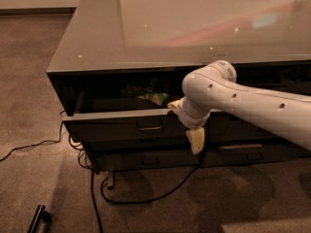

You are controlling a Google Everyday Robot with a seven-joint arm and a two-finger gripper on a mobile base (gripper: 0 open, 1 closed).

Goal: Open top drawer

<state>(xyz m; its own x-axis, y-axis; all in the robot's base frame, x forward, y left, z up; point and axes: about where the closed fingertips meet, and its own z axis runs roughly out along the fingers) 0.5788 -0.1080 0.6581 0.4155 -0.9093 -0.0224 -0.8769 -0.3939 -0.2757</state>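
Top drawer (112,125) sits partly pulled out under the tabletop (146,38); my gripper (185,123) is at its front edge, jaws spread wide, gripping nothing. I reckon more pulling remains.

One arm (252,103), one cabinet (194,28), one open drawer.
One gripper (187,125) sits at the front edge of the single pulled-out top drawer (112,126), just right of its one pull (149,127). One bright packet (153,97) lies inside. At least one lower drawer (146,160) shows beneath (the dark hides any others). At least two cables (146,198) and one black bar (39,217) lie on the carpet.
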